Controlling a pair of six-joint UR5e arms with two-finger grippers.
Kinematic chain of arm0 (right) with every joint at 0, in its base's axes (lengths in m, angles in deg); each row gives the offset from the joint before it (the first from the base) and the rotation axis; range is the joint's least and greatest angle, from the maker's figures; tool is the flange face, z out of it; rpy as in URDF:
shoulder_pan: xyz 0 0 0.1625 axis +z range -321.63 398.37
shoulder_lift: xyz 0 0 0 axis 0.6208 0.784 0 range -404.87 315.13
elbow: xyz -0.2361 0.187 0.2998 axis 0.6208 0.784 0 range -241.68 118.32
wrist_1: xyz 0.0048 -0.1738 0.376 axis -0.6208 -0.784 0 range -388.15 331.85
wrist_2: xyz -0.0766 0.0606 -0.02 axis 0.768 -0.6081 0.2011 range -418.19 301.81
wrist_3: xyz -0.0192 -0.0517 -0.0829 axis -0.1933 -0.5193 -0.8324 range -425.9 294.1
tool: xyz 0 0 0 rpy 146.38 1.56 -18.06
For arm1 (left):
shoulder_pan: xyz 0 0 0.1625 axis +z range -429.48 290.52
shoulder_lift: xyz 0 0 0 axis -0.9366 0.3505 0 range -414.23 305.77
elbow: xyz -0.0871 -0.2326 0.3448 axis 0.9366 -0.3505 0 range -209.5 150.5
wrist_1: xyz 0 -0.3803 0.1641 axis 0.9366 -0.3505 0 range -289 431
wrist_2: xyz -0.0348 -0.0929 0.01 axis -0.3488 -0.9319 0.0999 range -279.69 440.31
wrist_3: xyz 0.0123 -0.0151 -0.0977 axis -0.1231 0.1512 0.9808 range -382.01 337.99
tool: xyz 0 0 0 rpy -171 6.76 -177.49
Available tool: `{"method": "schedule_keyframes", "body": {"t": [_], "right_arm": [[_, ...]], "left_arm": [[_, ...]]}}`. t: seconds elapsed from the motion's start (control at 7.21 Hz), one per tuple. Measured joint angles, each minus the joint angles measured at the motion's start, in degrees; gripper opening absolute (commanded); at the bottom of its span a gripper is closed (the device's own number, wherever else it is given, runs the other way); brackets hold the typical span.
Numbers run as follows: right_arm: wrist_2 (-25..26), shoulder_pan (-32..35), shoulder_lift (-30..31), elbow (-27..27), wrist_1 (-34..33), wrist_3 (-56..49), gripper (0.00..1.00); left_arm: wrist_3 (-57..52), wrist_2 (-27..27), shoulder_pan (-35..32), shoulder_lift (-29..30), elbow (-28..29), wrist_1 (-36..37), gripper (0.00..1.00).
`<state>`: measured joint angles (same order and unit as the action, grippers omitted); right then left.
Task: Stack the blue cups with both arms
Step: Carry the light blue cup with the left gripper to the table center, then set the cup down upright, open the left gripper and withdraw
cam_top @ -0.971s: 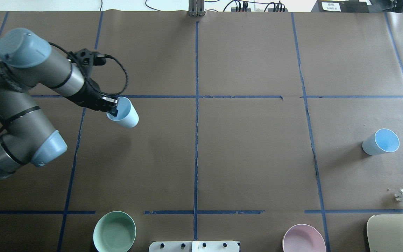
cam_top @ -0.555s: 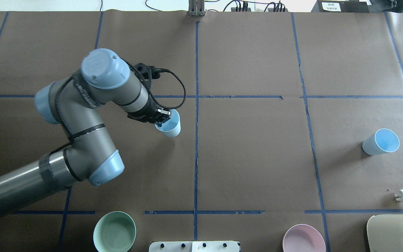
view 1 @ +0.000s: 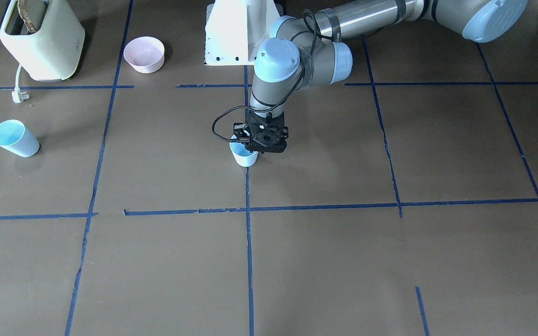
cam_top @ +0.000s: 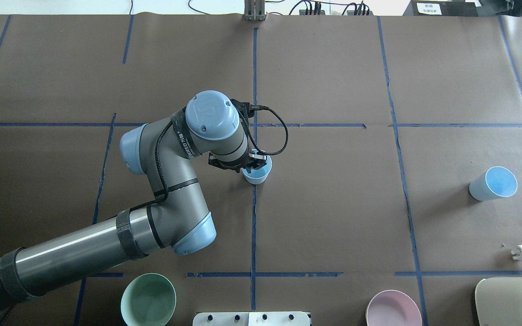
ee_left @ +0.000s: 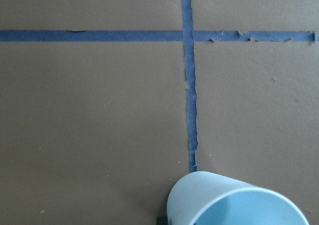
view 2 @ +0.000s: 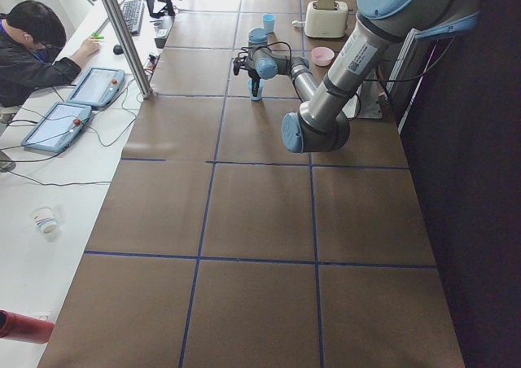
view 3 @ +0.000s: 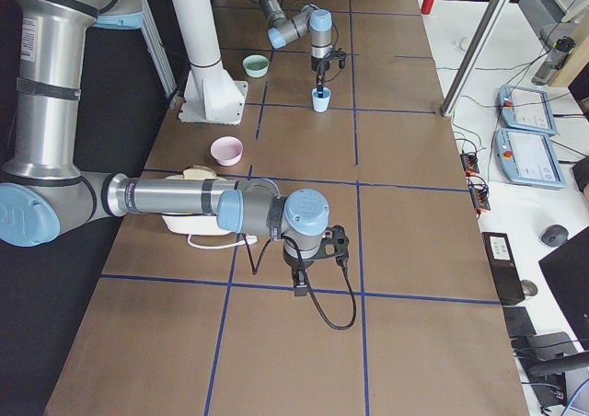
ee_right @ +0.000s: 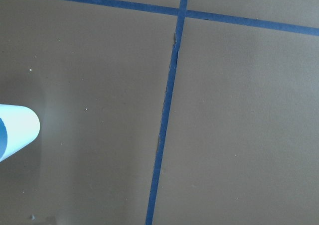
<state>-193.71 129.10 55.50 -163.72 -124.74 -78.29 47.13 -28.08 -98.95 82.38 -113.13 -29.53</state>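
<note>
One blue cup (cam_top: 258, 174) stands upright on the centre tape line, being let go at its rim by my left gripper (cam_top: 254, 162), which points straight down. From the front the cup (view 1: 244, 157) sits just under the gripper (view 1: 259, 145), at or just above the paper. The left wrist view shows its rim (ee_left: 234, 200). The other blue cup (cam_top: 492, 183) stands alone at the right, and also shows in the front view (view 1: 14, 136). It shows at the right wrist view's edge (ee_right: 15, 130). My right gripper (view 3: 300, 283) shows only in the right side view; I cannot tell if it is open.
A mint-green bowl (cam_top: 148, 299) and a pink bowl (cam_top: 393, 310) sit near the robot's edge. A cream toaster (view 1: 40, 37) with a white plug (cam_top: 521, 253) stands near the second cup. The white pedestal (view 1: 241, 32) is at the centre. An operator (view 2: 32, 46) sits beside the table.
My left arm has swung right with the blue cup, from the left part of the table to the centre line. The other cup has not moved.
</note>
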Motion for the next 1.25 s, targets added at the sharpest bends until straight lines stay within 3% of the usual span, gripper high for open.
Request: {"method": "schedule_keyframes", "body": {"t": [0.28,0.55,0.83,1.25], "right_arm": [[-0.01,0.01,-0.02,0.00,0.00,0.00,1.00],[-0.01,0.00,-0.13,-0.01,0.00,0.00,1.00],[0.01,-0.16,-0.33,-0.22,0.21,-0.04,1.00],[-0.12,-1.11,-1.18,-0.40,2.03,0.23,1.00]], "left_arm": [[-0.19,-0.57,-1.13,-0.73,-3.15,1.92,1.00],[-4.84,-3.25,-3.95,-5.31,-11.45,7.29,1.00],[-18.01,-7.18,-10.02,-14.71,-20.75,11.58,1.00],[-48.26,-18.90,-29.63,-31.40,-24.17,12.16,1.00]]}}
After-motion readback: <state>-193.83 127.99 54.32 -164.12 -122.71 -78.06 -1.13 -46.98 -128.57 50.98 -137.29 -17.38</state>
